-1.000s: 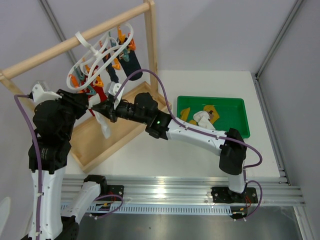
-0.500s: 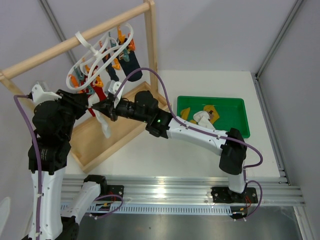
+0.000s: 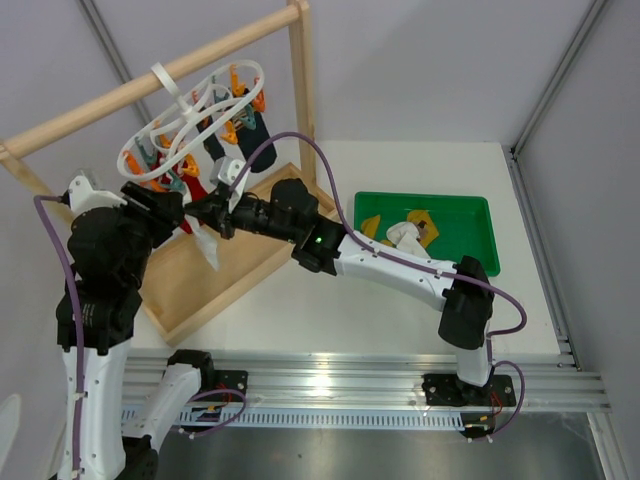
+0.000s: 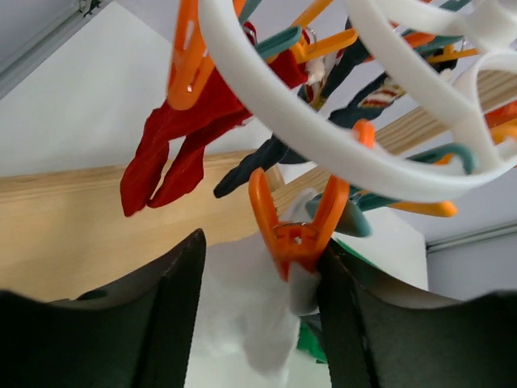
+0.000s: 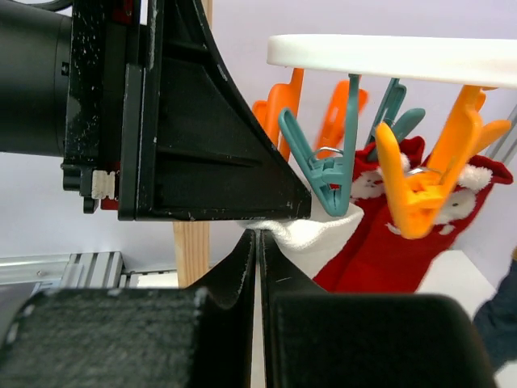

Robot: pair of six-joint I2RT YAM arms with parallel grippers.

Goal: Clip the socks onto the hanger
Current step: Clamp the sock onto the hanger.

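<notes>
The white hanger [image 3: 190,105] with orange and teal pegs hangs from the wooden rod, its loops now lying nearly flat. My right gripper [image 3: 210,220] is shut on the top edge of a white sock [image 3: 208,250], which dangles below the hanger. In the right wrist view the shut fingers [image 5: 257,234] pinch the white sock [image 5: 311,230] just under a teal peg [image 5: 331,174]. My left gripper [image 4: 262,246] is open, with an orange peg [image 4: 297,234] between its fingers against the right one; the white sock [image 4: 250,315] hangs behind. Whether a peg bites the sock I cannot tell.
Red socks [image 4: 178,153] and dark navy socks [image 3: 250,135] hang clipped on the hanger. The wooden rack [image 3: 300,90] has a tray base [image 3: 200,295] below. A green tray [image 3: 480,215] at the right holds mustard-yellow socks [image 3: 372,228] and a white sock [image 3: 405,235].
The hanger has swung up and to the left, from tilted to nearly flat. My left arm has shifted slightly. My right gripper keeps the white sock in about the same place.
</notes>
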